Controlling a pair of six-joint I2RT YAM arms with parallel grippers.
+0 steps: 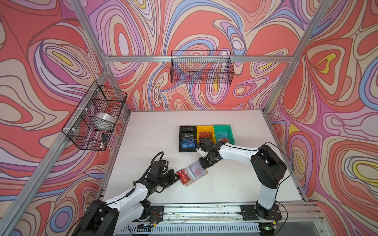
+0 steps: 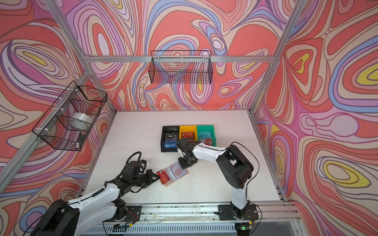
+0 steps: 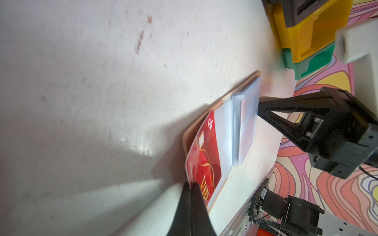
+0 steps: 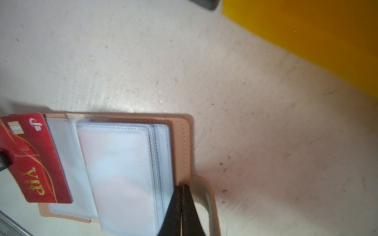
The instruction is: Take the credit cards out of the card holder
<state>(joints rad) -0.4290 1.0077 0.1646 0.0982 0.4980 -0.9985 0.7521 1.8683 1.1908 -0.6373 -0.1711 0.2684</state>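
Centrally on the white worktop [image 1: 235, 183]: tan card holder [image 1: 201, 177], opened flat, clear sleeves facing up. In the sleeve on the left arm's side: red "VIP" card [image 1: 184, 178], partly drawn out and overhanging the holder's edge. At the outer edge of that card: left gripper [image 1: 177, 179], closed tight and pinching the card between its fingertips, clearest in the left wrist view. At the opposite edge of the holder, just beside the tab clasp [image 4: 206, 196]: right gripper [image 1: 203, 164], likewise closed, clamped on the holder. Under the uppermost sleeve: pale card [image 1: 198, 170] with a red circle, fully inside. Behind the holder, well apart from it: black bin [image 1: 180, 141], yellow bin [image 1: 204, 127] and green bin [image 1: 232, 134], touching in one row. Inside the bins: blue and dark "VIP" cards in the black, a red one in the yellow, pale ones in the green.
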